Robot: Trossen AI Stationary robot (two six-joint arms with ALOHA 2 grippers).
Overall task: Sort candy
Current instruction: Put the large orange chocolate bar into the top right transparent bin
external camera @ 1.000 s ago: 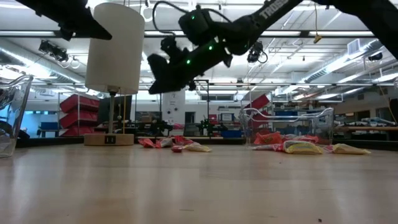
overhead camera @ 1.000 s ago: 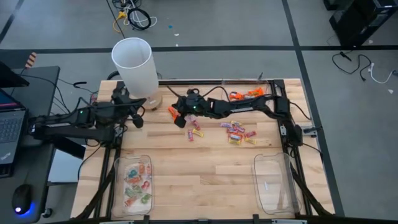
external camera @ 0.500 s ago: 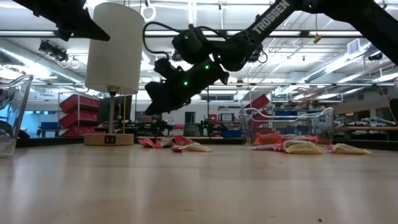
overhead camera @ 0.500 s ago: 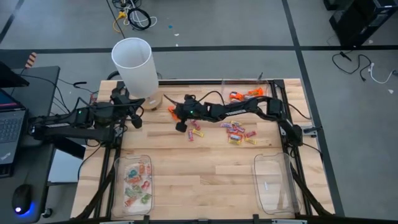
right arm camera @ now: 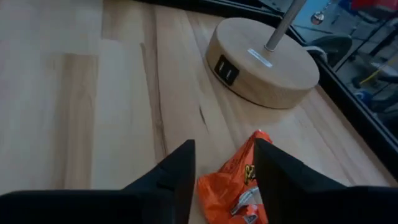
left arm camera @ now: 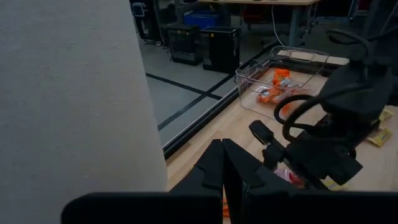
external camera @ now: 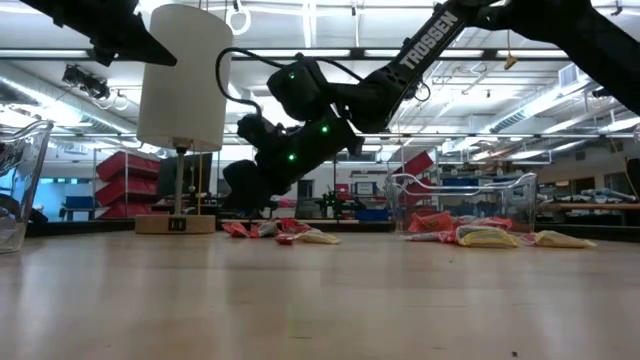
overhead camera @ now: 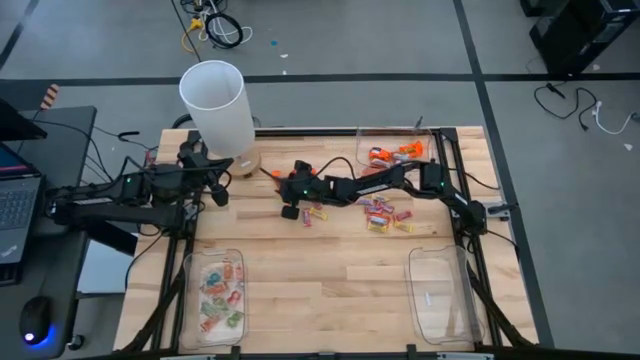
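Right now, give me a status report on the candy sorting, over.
Right gripper open, straddling an orange candy beside the lamp base. Left gripper shut, parked by the lamp shade. Nothing in the way.

1. A white lamp shade [overhead camera: 217, 103] stands at the table's [overhead camera: 330, 260] far left corner.
2. The left gripper [overhead camera: 222, 180] waits just beside the lamp.
3. The right gripper [overhead camera: 284, 196] reaches low over the far middle, by an orange candy [overhead camera: 274, 176].
4. Loose candies [overhead camera: 380, 214] lie scattered mid-table.
5. A near-left tray [overhead camera: 190, 300] holds mixed candies.
6. A far tray [overhead camera: 362, 135] holds orange ones.
7. A near-right tray [overhead camera: 440, 295] sits apart.
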